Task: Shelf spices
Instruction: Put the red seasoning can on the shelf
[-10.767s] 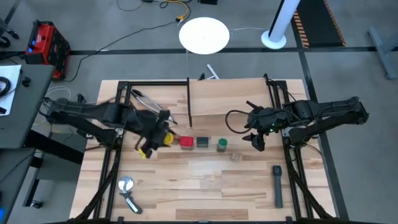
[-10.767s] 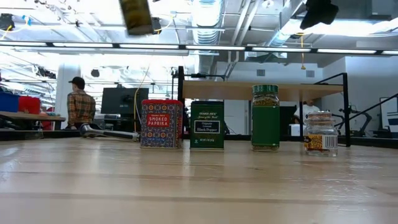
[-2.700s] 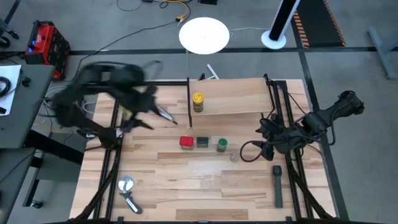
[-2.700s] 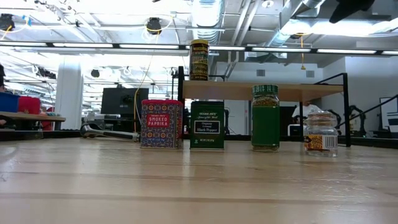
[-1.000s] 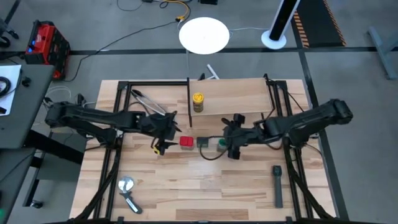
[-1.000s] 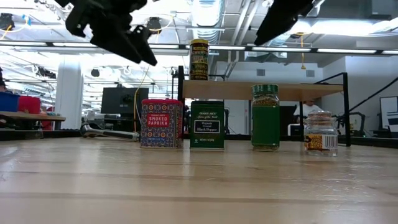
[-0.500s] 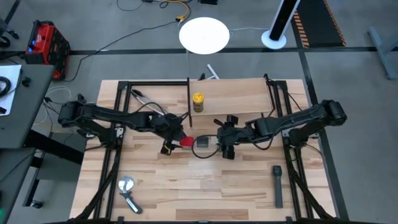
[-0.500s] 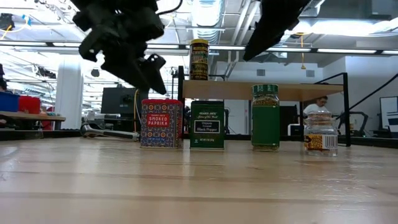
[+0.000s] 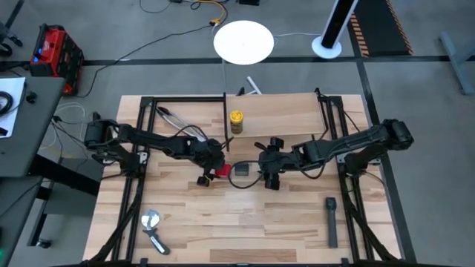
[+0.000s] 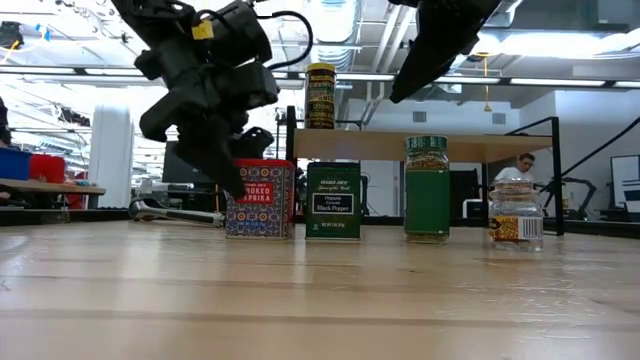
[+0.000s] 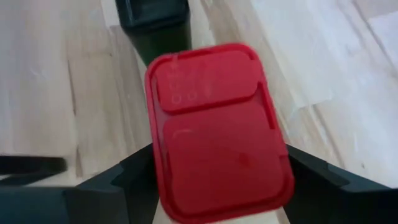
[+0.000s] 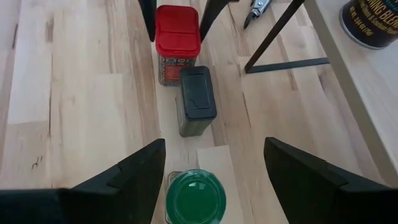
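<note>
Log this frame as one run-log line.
shelved: yellow jar on shelf | left claw open around red tin | right claw open above green jar | black tin untouched

You are looking at the shelf [image 9: 282,115], a pale wood panel on black uprights, carrying the yellow jar [image 9: 236,121] upright near its left end. On the tabletop before it, the red tin [image 10: 259,199], dark tin [image 10: 333,200], green-lidded jar [image 10: 427,189] and small clear jar [image 10: 516,214] are standing upright in a row.
</note>
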Robot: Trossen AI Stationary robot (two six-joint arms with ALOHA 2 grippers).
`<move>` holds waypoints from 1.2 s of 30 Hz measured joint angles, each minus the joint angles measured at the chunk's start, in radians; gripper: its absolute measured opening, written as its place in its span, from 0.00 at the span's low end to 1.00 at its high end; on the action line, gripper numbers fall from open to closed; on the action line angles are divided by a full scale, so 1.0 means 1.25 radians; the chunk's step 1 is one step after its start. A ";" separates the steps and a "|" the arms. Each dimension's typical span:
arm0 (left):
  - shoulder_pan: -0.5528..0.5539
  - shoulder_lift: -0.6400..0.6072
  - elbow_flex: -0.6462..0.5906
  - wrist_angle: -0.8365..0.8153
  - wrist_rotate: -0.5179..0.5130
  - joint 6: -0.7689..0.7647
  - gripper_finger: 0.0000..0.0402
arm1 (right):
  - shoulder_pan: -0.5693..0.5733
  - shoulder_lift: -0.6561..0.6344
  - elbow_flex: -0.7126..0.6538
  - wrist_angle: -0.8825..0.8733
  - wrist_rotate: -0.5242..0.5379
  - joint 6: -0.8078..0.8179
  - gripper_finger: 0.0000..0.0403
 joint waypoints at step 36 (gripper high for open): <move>-0.042 -0.358 0.009 0.106 -0.155 0.068 0.47 | -0.055 -0.004 0.060 0.237 0.005 -0.281 0.69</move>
